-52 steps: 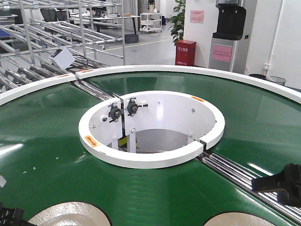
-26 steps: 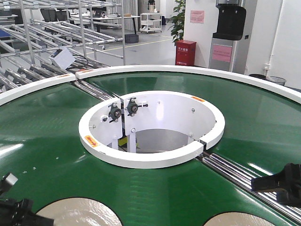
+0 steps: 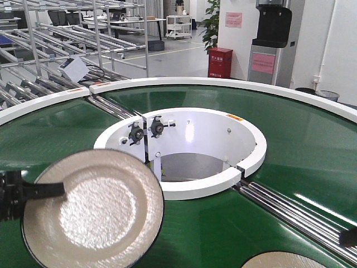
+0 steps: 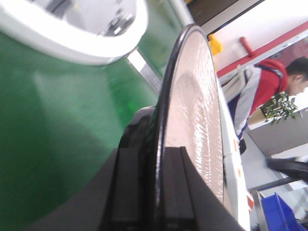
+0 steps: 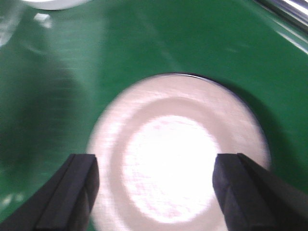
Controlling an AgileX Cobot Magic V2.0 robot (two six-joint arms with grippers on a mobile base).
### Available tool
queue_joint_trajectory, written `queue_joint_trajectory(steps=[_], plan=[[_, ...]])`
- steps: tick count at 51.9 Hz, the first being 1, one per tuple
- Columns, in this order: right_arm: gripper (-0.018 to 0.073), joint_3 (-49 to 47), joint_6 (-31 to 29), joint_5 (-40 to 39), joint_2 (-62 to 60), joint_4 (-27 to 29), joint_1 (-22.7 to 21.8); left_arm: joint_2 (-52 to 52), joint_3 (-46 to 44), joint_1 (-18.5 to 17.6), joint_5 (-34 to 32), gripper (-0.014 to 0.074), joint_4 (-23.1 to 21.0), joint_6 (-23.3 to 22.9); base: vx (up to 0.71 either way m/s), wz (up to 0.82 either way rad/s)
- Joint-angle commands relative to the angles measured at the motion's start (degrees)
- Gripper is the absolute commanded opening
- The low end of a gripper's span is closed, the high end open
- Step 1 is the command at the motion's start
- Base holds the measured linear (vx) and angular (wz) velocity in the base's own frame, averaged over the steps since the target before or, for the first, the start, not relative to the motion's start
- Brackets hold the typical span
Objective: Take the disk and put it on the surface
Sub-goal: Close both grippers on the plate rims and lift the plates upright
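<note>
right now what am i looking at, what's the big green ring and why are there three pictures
It is a two-armed robot working at a big ring-shaped green conveyor belt with a white inner rim. The wide picture looks forward from the robot's front. The other two come from small cameras on its wrists. The left gripper is shut on the edge of a pale disk with a dark border, holding it tilted up off the belt. The left wrist picture shows that disk edge-on. The right gripper is open, hovering over a second disk that lies flat on the belt.
</note>
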Motion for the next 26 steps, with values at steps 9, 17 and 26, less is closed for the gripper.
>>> queue_joint_trajectory(steps=[9,17,26], plan=[[0.0543,-1.79,-5.47,-2.12,12.8,0.65,-1.13,-10.1,-1.44,-0.21,5.44,-0.0005,-9.13,-2.5,0.0,0.0],[0.0543,-1.79,-5.66,-4.92,15.67,-1.75,-1.13,-10.87,-1.44,-0.21,6.14,-0.0005,-9.12,-2.75,0.0,0.0],[0.0543,-1.79,-5.7,-6.01,18.59,-1.48,-1.13,-10.87,-1.25,-0.21,5.44,-0.0005,-9.12,-2.86,0.0,0.0]])
